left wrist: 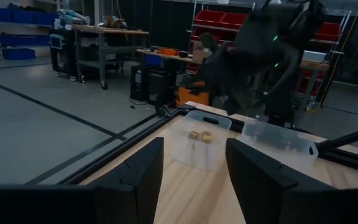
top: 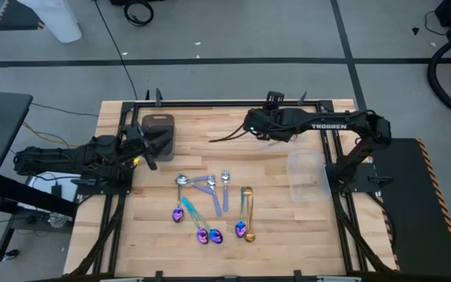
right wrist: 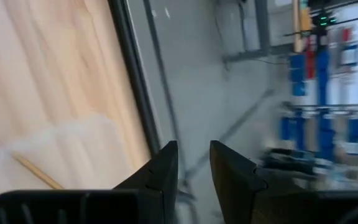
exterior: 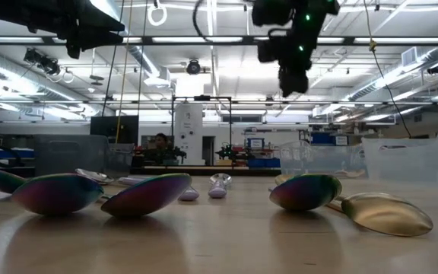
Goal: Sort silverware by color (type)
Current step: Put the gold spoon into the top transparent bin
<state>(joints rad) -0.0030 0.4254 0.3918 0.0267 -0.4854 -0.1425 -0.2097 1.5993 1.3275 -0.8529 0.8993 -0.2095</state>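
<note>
Several slim spoons lie flat in a loose group on the wooden table. Silver ones lie on the far side, purple-blue ones with teal handles nearer, and a gold one beside them. In the low view their bowls and the gold bowl rest on the wood. My left gripper hovers open by the dark grey tray and holds nothing. My right gripper is high over the far middle of the table, open by a narrow gap and empty.
Clear plastic containers stand at the table's right, and one holds small gold pieces. A black frame rims the table. Bare wood lies between the tray and the spoons. A person sits in the room beyond.
</note>
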